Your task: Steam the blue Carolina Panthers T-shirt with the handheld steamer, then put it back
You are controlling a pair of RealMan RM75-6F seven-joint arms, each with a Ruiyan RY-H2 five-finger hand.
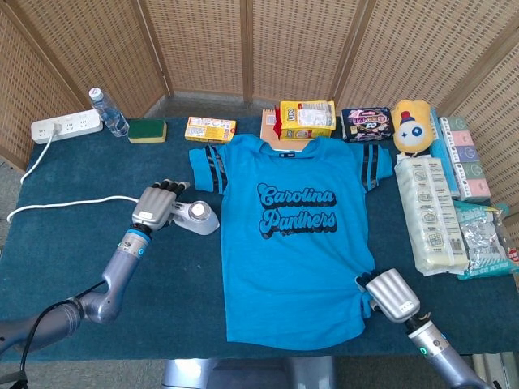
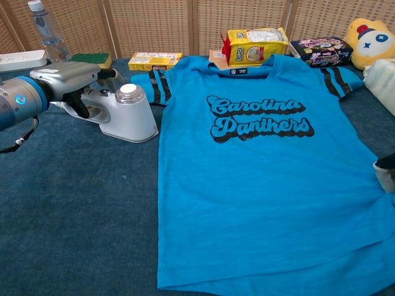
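Note:
The blue Carolina Panthers T-shirt [image 1: 293, 243] [image 2: 259, 179] lies flat on the dark blue table, print up. Just left of its sleeve stands the white handheld steamer [image 1: 197, 215] [image 2: 123, 114], and its cord [image 1: 57, 207] runs off to the left. My left hand [image 1: 154, 207] [image 2: 62, 80] rests on the steamer's handle. Its fingers stretch across the top and the thumb hangs down on the near side. My right hand [image 1: 389, 295] [image 2: 386, 174] sits at the shirt's lower right hem with curled fingers pinching the cloth, which puckers there.
Along the back edge stand a power strip [image 1: 66, 126], a water bottle [image 1: 108, 113], a green sponge [image 1: 147, 130], a yellow box [image 1: 210, 129], a yellow bag [image 1: 306, 118], a dark snack pack [image 1: 366, 124] and a plush toy [image 1: 414, 126]. Packaged goods [image 1: 428, 213] line the right side.

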